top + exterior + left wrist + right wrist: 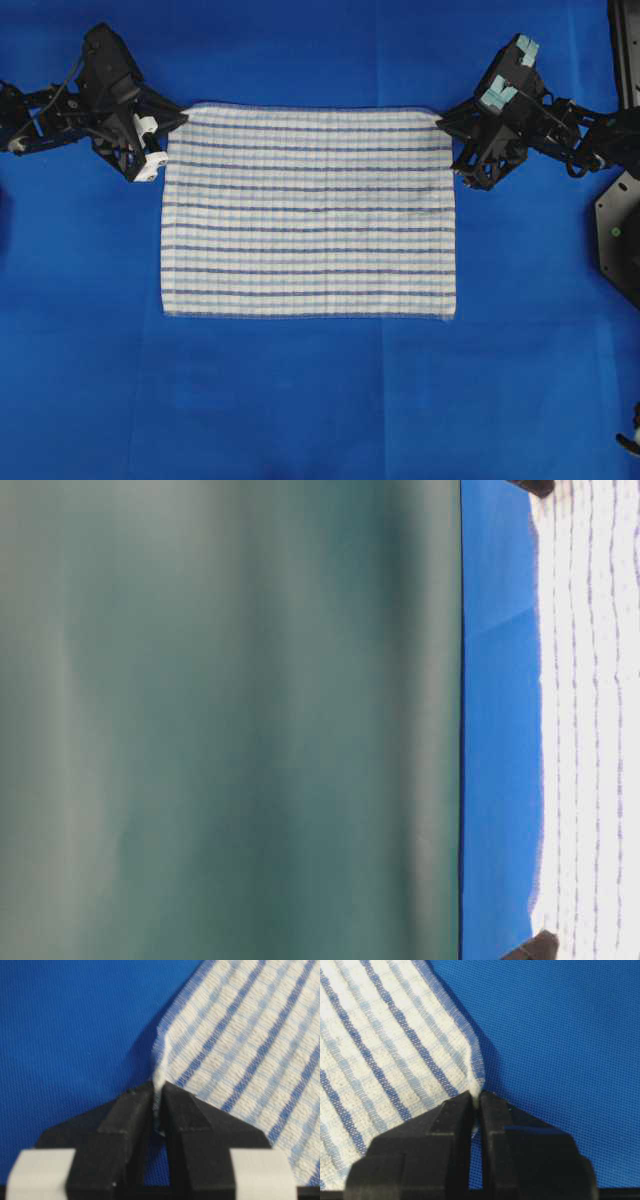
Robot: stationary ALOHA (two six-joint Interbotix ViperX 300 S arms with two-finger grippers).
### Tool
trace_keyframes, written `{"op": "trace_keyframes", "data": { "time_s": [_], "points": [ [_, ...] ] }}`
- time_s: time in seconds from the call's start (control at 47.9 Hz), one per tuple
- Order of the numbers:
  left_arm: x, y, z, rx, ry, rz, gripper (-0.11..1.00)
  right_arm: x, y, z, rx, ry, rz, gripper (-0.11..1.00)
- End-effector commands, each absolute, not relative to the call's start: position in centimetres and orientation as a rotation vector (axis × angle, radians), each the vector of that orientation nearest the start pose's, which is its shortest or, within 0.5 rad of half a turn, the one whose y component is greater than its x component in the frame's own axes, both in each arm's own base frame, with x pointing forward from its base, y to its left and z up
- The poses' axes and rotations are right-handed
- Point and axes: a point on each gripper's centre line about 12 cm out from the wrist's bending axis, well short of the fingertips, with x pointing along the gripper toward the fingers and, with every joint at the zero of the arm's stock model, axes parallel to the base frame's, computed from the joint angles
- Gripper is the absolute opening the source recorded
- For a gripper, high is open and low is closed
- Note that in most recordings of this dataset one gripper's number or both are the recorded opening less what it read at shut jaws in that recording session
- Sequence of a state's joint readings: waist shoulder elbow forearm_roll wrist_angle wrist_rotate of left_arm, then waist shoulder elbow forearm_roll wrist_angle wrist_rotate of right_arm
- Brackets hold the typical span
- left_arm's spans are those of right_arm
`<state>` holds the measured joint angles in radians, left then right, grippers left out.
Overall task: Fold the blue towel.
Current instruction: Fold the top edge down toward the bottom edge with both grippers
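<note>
The blue towel (308, 210), white with thin dark-blue and pale-blue stripes, lies flat and spread out in the middle of the blue table covering (320, 400). My left gripper (180, 117) is shut on the towel's far left corner; in the left wrist view the gripper (158, 1089) pinches the corner of the cloth (240, 1035). My right gripper (442, 118) is shut on the far right corner; in the right wrist view the gripper (476, 1096) pinches the cloth (385, 1045). In the table-level view the towel (595, 720) shows at the right edge.
A black arm base (620, 235) stands at the right edge of the overhead view. A blurred grey-green surface (230, 720) fills most of the table-level view. The blue covering surrounds the towel on all sides.
</note>
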<state>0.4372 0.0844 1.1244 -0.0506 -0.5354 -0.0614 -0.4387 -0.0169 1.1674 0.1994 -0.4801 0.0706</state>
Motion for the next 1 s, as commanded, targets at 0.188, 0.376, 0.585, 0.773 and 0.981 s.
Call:
{"op": "trace_keyframes", "data": {
  "time_s": [0.188, 0.376, 0.585, 0.773, 0.981],
  "points": [
    [26.2, 12.4, 7.7, -0.231, 0.604, 0.476, 0.05, 24.5, -12.6, 9.3, 0.342, 0.563, -0.586, 0.04],
    [26.7, 12.1, 10.3, -0.212, 0.547, 0.458, 0.05, 24.5, -12.5, 11.5, 0.334, 0.514, -0.573, 0.04],
    [26.4, 11.9, 11.8, -0.192, 0.526, 0.448, 0.05, 24.3, -12.2, 12.5, 0.334, 0.51, -0.561, 0.04],
    [26.2, 11.1, 11.5, -0.206, 0.549, 0.428, 0.05, 24.2, -11.4, 12.2, 0.345, 0.545, -0.536, 0.04],
    [26.4, 7.8, 12.6, -0.193, 0.517, 0.326, 0.05, 23.8, -9.2, 12.3, 0.368, 0.562, -0.483, 0.04]
  ]
}}
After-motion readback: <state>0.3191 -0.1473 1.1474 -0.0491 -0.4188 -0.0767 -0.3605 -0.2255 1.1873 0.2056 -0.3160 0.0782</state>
